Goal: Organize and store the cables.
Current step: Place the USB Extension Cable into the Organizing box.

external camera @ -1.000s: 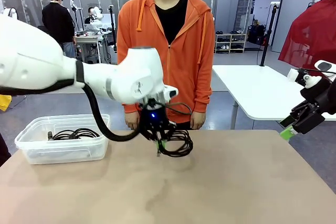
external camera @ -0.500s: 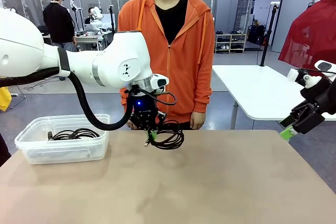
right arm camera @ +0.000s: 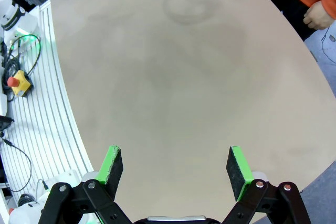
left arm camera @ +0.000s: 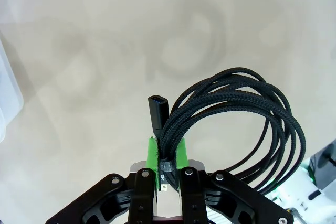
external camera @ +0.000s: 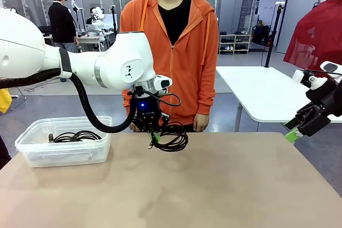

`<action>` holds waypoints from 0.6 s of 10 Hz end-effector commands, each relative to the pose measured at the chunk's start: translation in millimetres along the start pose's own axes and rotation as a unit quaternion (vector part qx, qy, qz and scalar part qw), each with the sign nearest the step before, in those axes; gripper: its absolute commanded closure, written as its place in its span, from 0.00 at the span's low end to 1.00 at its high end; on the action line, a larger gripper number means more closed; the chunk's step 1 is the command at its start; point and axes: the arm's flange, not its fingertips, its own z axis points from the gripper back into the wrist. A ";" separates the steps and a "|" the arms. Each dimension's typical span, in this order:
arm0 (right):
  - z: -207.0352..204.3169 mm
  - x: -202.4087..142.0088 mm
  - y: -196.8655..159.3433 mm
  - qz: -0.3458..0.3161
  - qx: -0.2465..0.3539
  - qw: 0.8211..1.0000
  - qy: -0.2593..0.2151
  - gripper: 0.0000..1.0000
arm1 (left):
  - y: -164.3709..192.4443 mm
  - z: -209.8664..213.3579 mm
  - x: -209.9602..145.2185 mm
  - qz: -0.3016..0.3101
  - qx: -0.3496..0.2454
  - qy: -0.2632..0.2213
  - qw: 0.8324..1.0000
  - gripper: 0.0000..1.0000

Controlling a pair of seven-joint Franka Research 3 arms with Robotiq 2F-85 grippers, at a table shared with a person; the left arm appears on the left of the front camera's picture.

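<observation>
My left tool (left arm camera: 167,167) is clamped on the cable coil (left arm camera: 236,124) at its tie band — light, floppy, loops sag; right tool (right arm camera: 176,169) wide open, holding nothing.

a bin (external camera: 32,150) is set on the table (external camera: 214,190), left of the suspended cable coil (external camera: 172,137); cables (external camera: 75,136) lie in the bin.

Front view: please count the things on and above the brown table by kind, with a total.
Cable coils: 2, one held above the table by the shut left pincer (held coil), one lying in the bin (coil in the bin)
Clear plastic bin: 1
Pincers: 2, the left one and the open right pincer
Total: 5
</observation>
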 end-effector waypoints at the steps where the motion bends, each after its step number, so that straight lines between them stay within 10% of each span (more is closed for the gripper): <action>1: 0.0 -1.6 0.3 0.006 0.001 1.000 -0.001 0.00 | 18.6 19.3 2.7 -0.036 -0.002 -0.020 0.999 0.85; 6: 0.0 -1.6 0.3 0.006 0.001 1.000 -0.001 0.00 | 130.9 98.4 2.4 -0.127 -0.023 -0.073 0.989 0.85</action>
